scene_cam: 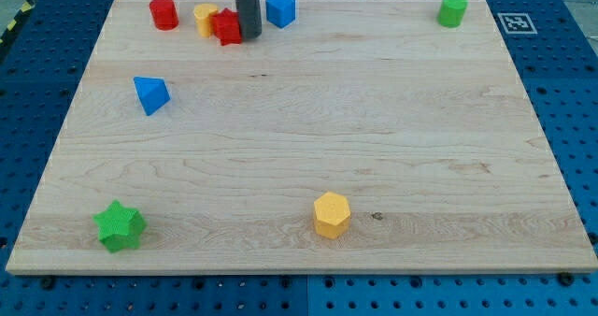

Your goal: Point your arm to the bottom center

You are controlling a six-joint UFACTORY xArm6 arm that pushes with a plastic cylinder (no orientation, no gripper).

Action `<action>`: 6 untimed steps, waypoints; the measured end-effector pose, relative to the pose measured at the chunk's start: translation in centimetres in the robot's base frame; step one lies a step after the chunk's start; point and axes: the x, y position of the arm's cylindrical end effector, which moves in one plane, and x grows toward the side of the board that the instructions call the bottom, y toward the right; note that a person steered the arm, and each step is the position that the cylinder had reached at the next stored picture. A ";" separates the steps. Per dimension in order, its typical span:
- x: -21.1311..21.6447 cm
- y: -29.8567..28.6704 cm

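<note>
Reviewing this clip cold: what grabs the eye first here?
The dark rod at the view's top, my tip touching the red block in a cluster with the yellow block. Then the lone yellow hexagonal block near bottom centre and the green star at bottom left.

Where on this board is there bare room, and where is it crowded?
Bare: the wide middle between blue triangle, green cylinder and yellow hexagon. Crowded: top left, where my tip touches the red block.
</note>
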 end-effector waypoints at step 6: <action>32.5 18.4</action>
